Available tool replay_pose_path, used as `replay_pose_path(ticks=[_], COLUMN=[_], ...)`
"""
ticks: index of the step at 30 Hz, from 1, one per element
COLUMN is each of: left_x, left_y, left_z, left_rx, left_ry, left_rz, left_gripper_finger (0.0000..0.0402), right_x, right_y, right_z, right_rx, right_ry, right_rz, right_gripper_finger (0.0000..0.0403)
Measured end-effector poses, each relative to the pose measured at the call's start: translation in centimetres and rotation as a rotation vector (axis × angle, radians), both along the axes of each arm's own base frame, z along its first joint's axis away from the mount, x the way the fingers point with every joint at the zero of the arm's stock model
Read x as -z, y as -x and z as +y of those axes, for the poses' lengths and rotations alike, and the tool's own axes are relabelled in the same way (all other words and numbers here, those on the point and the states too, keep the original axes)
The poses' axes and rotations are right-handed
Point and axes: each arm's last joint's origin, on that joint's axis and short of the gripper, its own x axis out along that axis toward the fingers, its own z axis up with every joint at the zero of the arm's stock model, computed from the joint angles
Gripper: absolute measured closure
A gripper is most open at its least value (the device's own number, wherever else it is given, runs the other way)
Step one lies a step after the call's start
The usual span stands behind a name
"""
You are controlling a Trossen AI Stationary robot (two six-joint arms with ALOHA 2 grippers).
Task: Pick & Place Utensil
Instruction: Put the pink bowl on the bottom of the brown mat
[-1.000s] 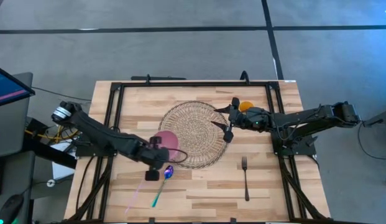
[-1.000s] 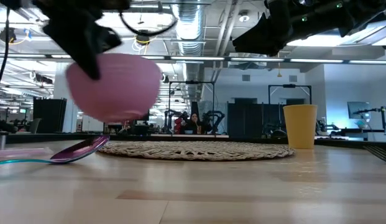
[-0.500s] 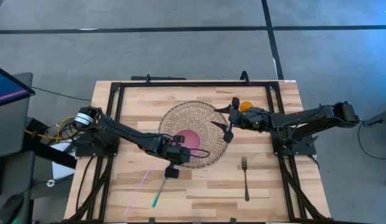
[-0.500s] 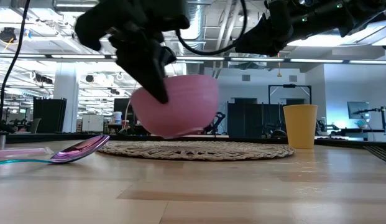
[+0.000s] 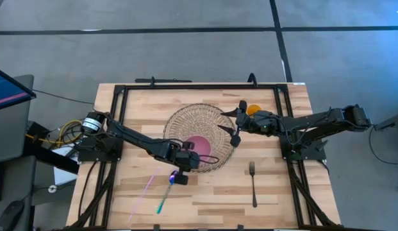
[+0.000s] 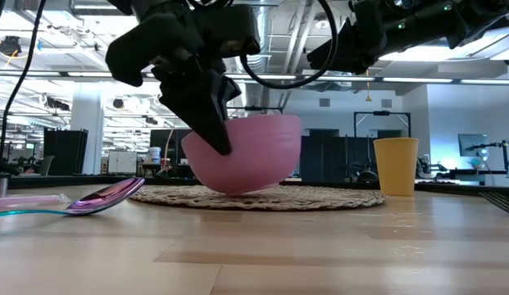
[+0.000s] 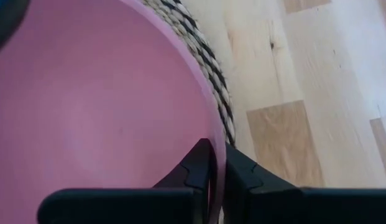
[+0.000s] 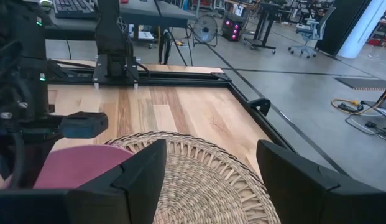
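- My left gripper (image 7: pixel 216 171) pinches the pink bowl (image 5: pixel 200 145) rim — bowl resting on the woven mat (image 5: pixel 208 122).
- My right gripper (image 5: pixel 236 123) hovers spread over the mat's edge.
- The spoon (image 5: pixel 168 189) lies beside the mat; fork (image 5: pixel 252 182) well apart.

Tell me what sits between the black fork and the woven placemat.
Nothing visible. The black fork lies on bare wooden table, apart from the round woven placemat. On the mat, the left gripper clamps the pink bowl's rim; the right gripper hovers open.

Matt pink plastic bowl (image 6: pixel 242 156), woven mat (image 5: pixel 202 122)
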Motion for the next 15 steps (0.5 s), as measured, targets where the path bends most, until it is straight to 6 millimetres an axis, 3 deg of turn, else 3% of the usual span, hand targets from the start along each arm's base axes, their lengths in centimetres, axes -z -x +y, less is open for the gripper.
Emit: replay_pose_path(ticks=[7, 15], left_x=[-0.08, -0.15], left_y=[-0.11, -0.21], left_z=[0.08, 0.07], left_rx=[0.003, 0.000], left_ry=[-0.049, -0.049], left_rz=[-0.022, -0.037], left_gripper_finger=[0.0361, 0.0297], right_x=[0.01, 0.01], right_y=[0.00, 0.00], right_z=[0.00, 0.00], right_rx=[0.000, 0.000], right_ry=[0.000, 0.000], right_rz=[0.001, 0.001], right_gripper_finger=[0.0159, 0.0159])
